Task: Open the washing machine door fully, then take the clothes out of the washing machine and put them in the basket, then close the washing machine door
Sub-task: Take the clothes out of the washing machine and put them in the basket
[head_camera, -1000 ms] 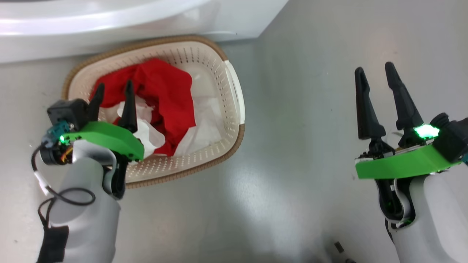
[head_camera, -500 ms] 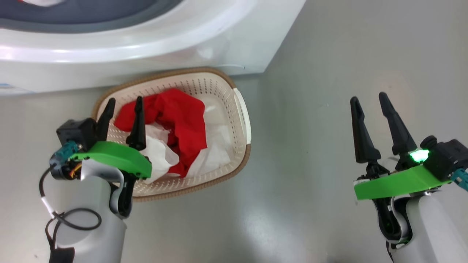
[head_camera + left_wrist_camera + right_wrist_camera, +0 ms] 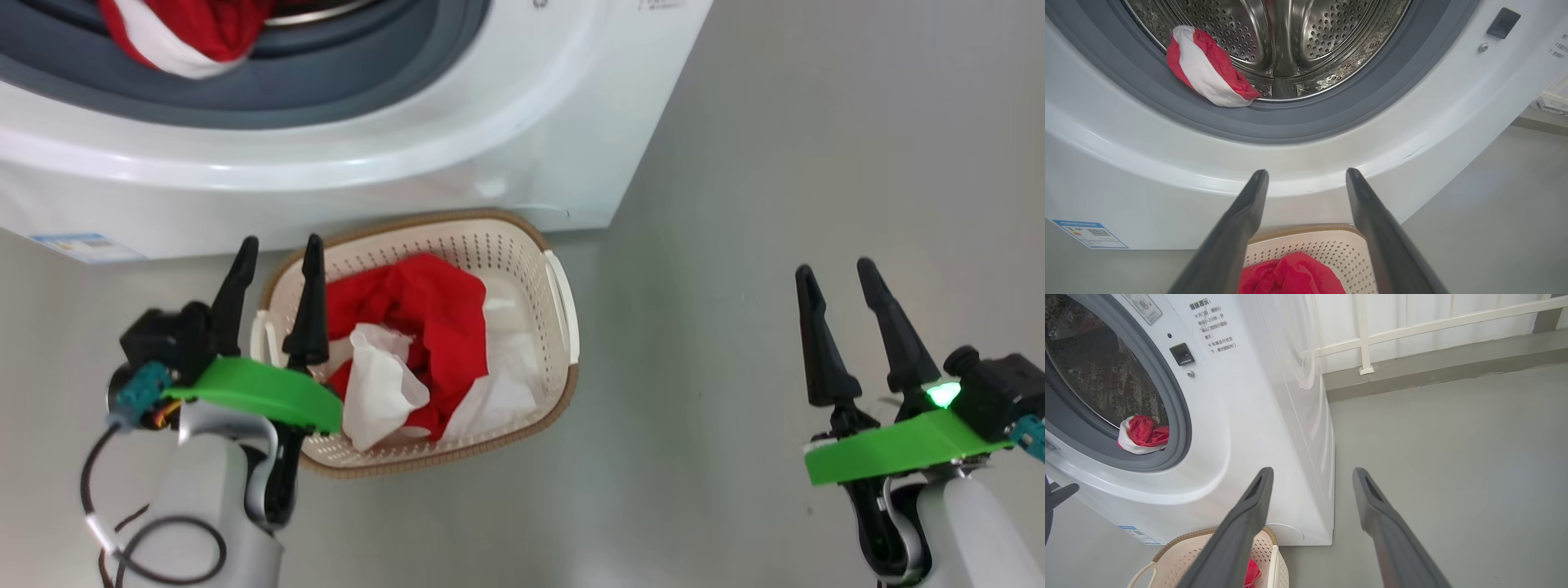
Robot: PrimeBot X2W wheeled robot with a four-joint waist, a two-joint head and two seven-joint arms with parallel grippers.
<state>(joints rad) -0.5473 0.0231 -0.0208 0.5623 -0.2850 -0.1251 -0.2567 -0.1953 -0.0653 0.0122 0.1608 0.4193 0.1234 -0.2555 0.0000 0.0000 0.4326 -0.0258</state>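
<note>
The washing machine has its mouth wide open, basket on the floor tight against its front. One red-and-white garment lies slantwise on the drum lip by the grey ring, up and ahead of the left end effector, way nearer than the right end effector. Both are spread open, holding nothing.

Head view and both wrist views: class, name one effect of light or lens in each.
Head view: a bright glare streak runs along the curved white front of the washing machine. Left wrist view: the steel drum glints with reflections; the left gripper looms large and soft-edged near the lens. Right wrist view: the washing machine's glossy side mirrors the white railing.
</note>
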